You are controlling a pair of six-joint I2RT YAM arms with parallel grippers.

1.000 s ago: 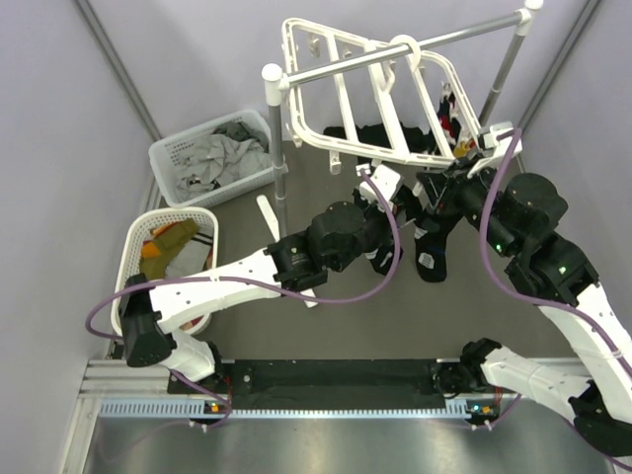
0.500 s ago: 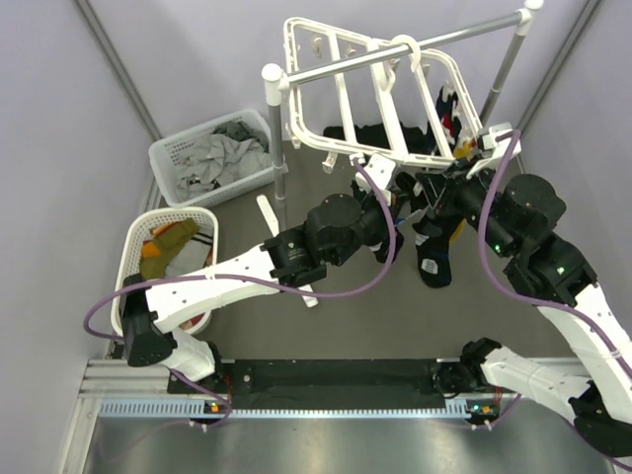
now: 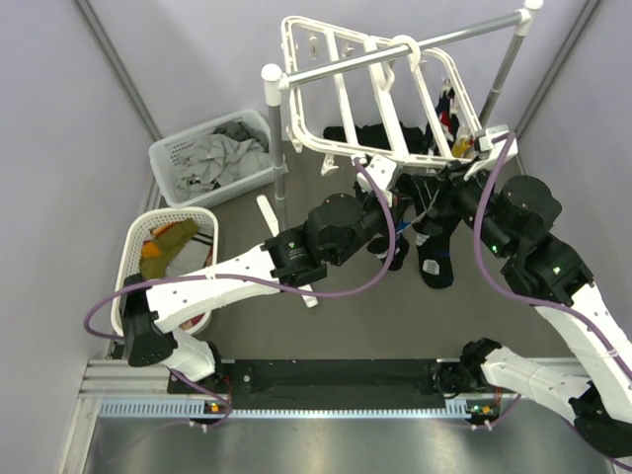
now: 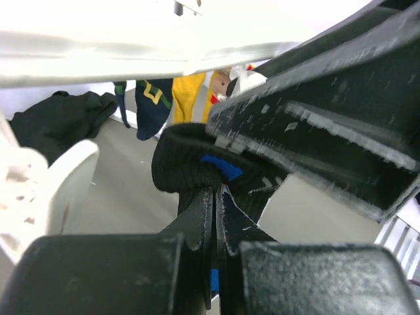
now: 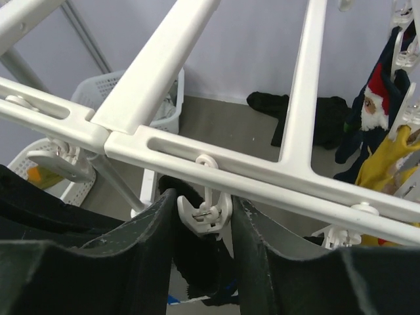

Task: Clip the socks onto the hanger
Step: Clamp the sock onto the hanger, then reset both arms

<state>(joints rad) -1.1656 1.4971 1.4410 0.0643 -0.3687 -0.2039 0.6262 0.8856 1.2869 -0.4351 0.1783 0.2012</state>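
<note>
Socks hang clipped along the right side of the large white plastic rectangular hanger (image 3: 346,150), which sits in the upper middle of the overhead view with its hook over the grey pole rack (image 3: 464,35). They are a yellow sock (image 5: 387,157), a dark sock (image 5: 377,111) showing a red-capped, white-bearded figure, and a navy sock (image 4: 149,105) with an angular yellow-green mark that cannot be read as letters. Both arms reach under the hanger's near edge at the centre right of that view. In the lower middle of the left wrist view, the left gripper (image 4: 215,190) has its fingers pressed together on a black sock (image 4: 190,164). The bright blue patch on this sock is too blurred to read. In the lower middle of the right wrist view, the right gripper (image 5: 203,197) has its fingers parted on either side of a small white dangling clip (image 5: 205,213) under a hanger bar. Whether they press the clip cannot be told. The black sock's cloth (image 5: 197,275) lies just below this clip. A large plain black garment (image 3: 380,136) lies on the floor beyond the hanger. At the left of the overhead view stand a white basket of pale grey cloths (image 3: 158,158) and a second white basket (image 3: 133,247) holding a yellow-orange sock (image 3: 166,242).
</note>
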